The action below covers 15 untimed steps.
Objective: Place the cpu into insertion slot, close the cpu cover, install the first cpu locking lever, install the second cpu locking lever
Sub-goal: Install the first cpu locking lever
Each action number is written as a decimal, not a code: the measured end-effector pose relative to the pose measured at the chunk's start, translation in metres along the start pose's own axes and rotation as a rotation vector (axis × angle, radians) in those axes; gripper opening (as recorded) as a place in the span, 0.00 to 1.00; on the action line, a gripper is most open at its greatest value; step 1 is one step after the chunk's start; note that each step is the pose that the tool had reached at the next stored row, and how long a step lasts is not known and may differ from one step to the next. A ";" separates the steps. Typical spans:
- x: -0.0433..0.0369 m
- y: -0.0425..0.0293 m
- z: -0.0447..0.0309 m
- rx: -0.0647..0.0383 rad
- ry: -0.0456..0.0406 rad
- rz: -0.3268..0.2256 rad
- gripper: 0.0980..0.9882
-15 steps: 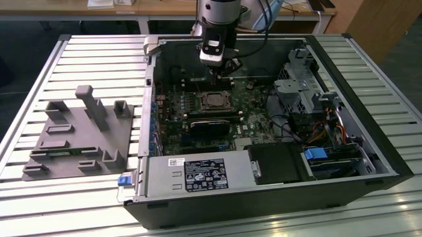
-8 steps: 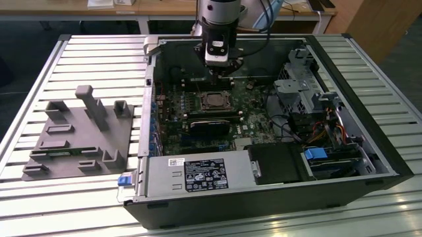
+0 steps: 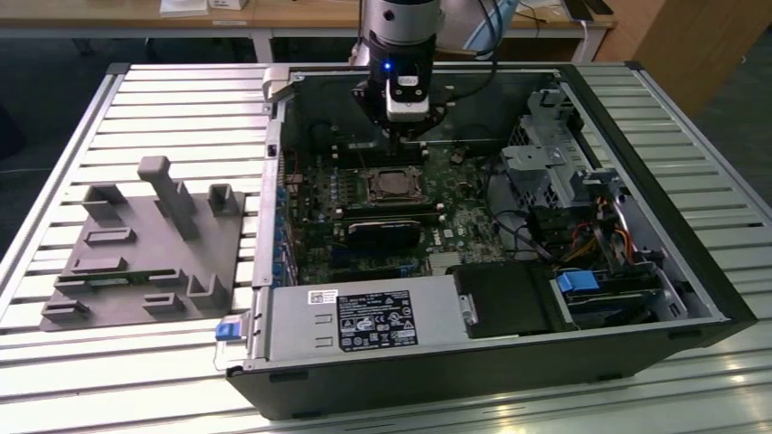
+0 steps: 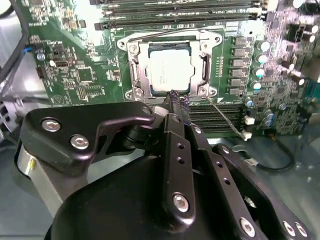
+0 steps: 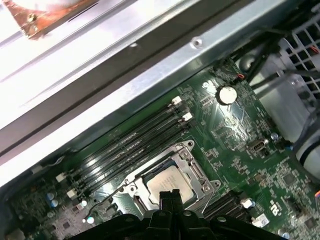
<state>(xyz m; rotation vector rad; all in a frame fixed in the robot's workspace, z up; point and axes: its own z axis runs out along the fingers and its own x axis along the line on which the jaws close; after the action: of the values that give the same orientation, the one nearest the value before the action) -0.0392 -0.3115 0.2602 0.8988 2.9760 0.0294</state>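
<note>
While the gripper (image 3: 406, 145), fingertips pressed together on nothing, hangs at twelve o'clock of the insertion slot (image 3: 392, 185) in the exterior view, by the case wall (image 3: 483, 90), board (image 3: 465, 194) lies open at three; the cpu (image 4: 170, 72), dull silver, sits inside under the cpu cover (image 4: 141, 67).

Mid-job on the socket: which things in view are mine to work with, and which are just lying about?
Job: cpu, cpu cover, wire locking lever, gripper.
Lying about: memory slots, coin cell battery, power supply, grey fixture tray.
</note>
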 end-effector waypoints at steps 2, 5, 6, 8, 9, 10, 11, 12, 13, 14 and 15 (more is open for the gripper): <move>0.0001 -0.0001 0.0000 0.000 0.0005 -0.027 0.01; 0.0002 -0.0002 0.0000 -0.001 0.0017 -0.080 0.01; 0.0002 -0.0002 0.0001 -0.002 0.0022 -0.098 0.01; 0.0002 -0.0002 0.0001 -0.003 0.0032 -0.134 0.01; 0.0002 -0.0002 0.0002 -0.003 0.0037 -0.152 0.01; 0.0002 -0.0002 0.0002 -0.004 0.0044 -0.168 0.01; 0.0002 -0.0001 0.0002 -0.004 0.0054 -0.183 0.01; 0.0002 -0.0001 0.0002 -0.003 0.0068 -0.192 0.01; 0.0002 -0.0001 0.0002 -0.002 0.0098 -0.199 0.01; 0.0002 -0.0002 0.0002 0.000 0.0135 -0.204 0.01; 0.0002 -0.0002 0.0002 0.001 0.0169 -0.208 0.01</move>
<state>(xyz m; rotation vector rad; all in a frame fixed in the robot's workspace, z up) -0.0395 -0.3115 0.2600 0.5874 3.0679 0.0295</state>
